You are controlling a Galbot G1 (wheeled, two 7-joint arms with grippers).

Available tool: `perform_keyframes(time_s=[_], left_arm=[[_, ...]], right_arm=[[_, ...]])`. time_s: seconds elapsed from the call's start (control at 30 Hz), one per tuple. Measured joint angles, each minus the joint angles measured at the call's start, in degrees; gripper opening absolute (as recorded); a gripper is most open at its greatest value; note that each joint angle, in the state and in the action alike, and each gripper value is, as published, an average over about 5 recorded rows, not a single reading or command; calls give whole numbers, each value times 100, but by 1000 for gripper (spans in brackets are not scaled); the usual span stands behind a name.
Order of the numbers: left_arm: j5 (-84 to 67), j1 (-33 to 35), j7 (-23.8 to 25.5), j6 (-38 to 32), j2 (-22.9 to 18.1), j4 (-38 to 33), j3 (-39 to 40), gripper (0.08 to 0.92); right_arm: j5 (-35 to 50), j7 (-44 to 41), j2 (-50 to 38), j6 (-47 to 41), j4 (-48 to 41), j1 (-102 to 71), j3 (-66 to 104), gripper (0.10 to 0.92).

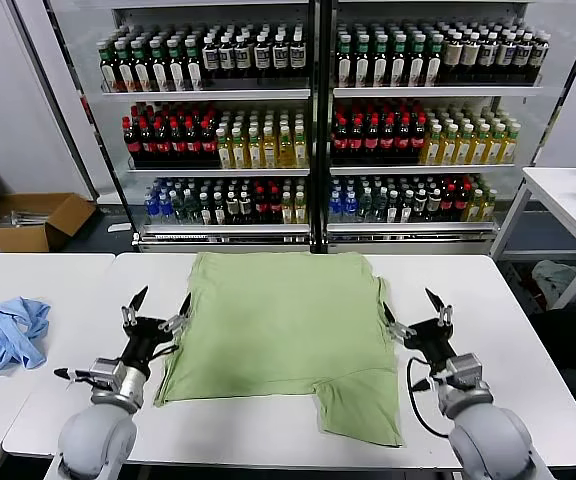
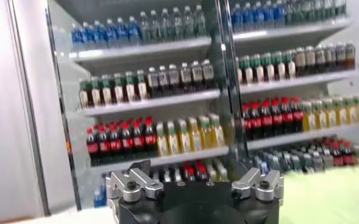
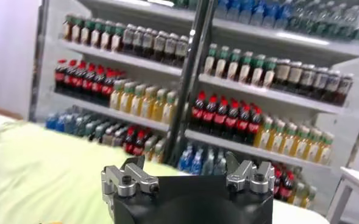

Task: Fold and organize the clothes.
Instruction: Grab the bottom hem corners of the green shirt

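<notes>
The light green shirt [image 1: 283,335] lies flat on the white table [image 1: 508,380], back side up, with one sleeve sticking out at the lower right. Its collar, buttons and chest print are hidden. My left gripper [image 1: 162,303] is open and empty, raised just off the shirt's left edge. My right gripper [image 1: 410,304] is open and empty, raised just off the shirt's right edge. Both wrist views look toward the drink shelves. A strip of the green shirt shows in the left wrist view [image 2: 331,195] and in the right wrist view [image 3: 39,176].
A crumpled light blue garment [image 1: 8,333] lies on the neighbouring table at the left. A glass-fronted cooler [image 1: 313,120] full of bottles stands behind the table. A cardboard box [image 1: 38,220] sits on the floor at far left. Another white table [image 1: 568,200] stands at the right.
</notes>
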Motion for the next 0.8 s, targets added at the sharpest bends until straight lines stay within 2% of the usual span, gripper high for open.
perform_keyframes(time_s=[0.4,0.8], left_arm=[[-171,973,-462,903,106,-559,-78,823],[-284,1226,-716,1306,141,-559,-136,823]], right_arm=[[248,207,-133,-48,169,-931,-59,823],[322,461,-64,-8,114,-1247,-253,823]])
